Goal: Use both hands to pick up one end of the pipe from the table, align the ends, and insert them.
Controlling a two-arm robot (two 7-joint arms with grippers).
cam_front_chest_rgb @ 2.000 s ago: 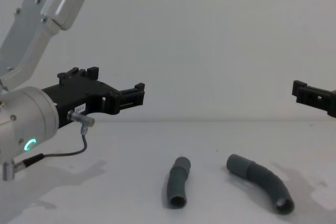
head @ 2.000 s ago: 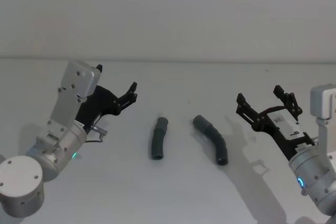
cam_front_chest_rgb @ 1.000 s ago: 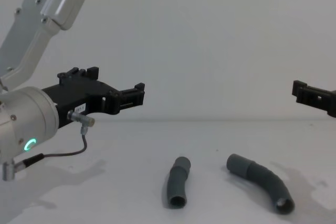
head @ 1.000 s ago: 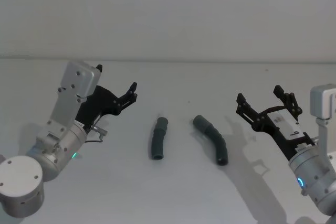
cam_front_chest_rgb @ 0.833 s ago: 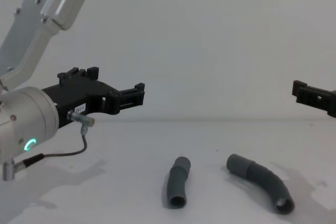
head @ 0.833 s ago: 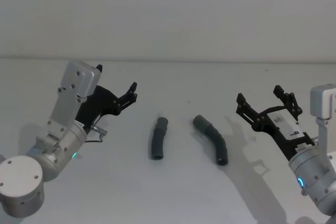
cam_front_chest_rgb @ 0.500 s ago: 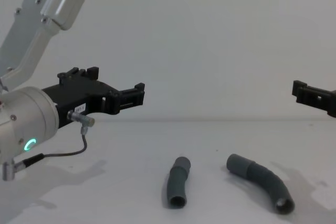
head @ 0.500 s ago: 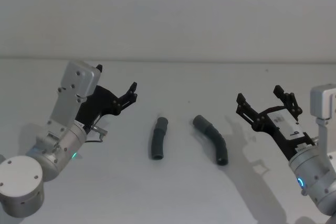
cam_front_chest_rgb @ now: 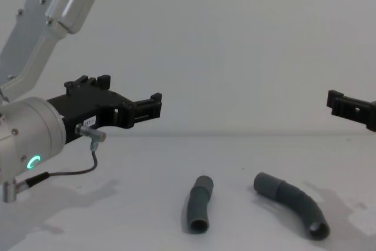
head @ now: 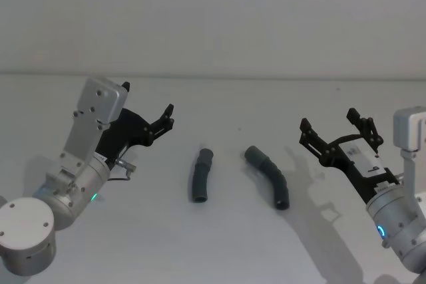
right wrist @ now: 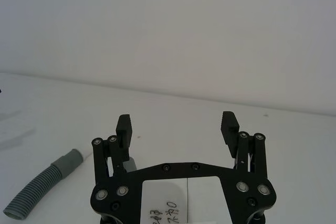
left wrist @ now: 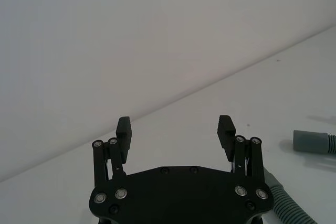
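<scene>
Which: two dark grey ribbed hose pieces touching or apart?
Apart. Head view shows bare off-white table between left dark grey ribbed hose piece and right hose piece.

Head: high, looking down. Chest: low, side-on, nearer. Both share pipe pieces (head: pixel 200 176) on table (head: pixel 226 244).

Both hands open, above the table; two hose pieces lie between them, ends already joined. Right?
Not joined. The head view shows the left hose piece and the right hose piece lying apart on the table, bare surface between them. The rest holds: left hand and right hand are open, above the table.
</scene>
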